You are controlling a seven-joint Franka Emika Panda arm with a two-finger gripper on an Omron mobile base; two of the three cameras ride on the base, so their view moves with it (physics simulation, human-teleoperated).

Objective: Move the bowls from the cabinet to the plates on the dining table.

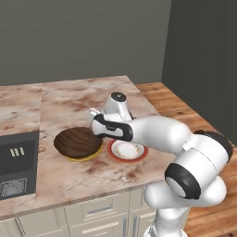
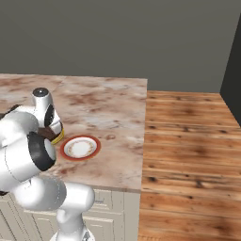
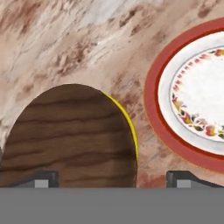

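On the marbled stone bench [image 1: 69, 176], your wooden bowl [image 1: 77, 142] sits squarely on the yellow-rimmed plate [image 1: 95, 155], whose edge peeks out as a thin yellow crescent under the bowl's right side. That nesting is the point of the job: each bowl gets its own plate, and this one reads as delivered.

Your hand [image 3: 112, 177] hangs low over the bowl's near rim with its jaws spread wide, one dark tip [image 3: 41, 178] in front of the wood, the other over bare stone, and nothing between them is gripped. Judging by that stance, you have let the bowl go and it rests on its own weight.

Just beside it, the red-rimmed plate [image 1: 127, 151] lies bare, its flowered white centre showing, the two plates close but not touching. It is kept free for the second bowl, which would have to come from the cabinet. At the bench's left edge lies the grey cooktop [image 1: 17, 166], well apart from the plates.

Roughly half the task looks done. Lift straight up before swinging away, or a fingertip could catch the rim and drag the bowl off its plate.
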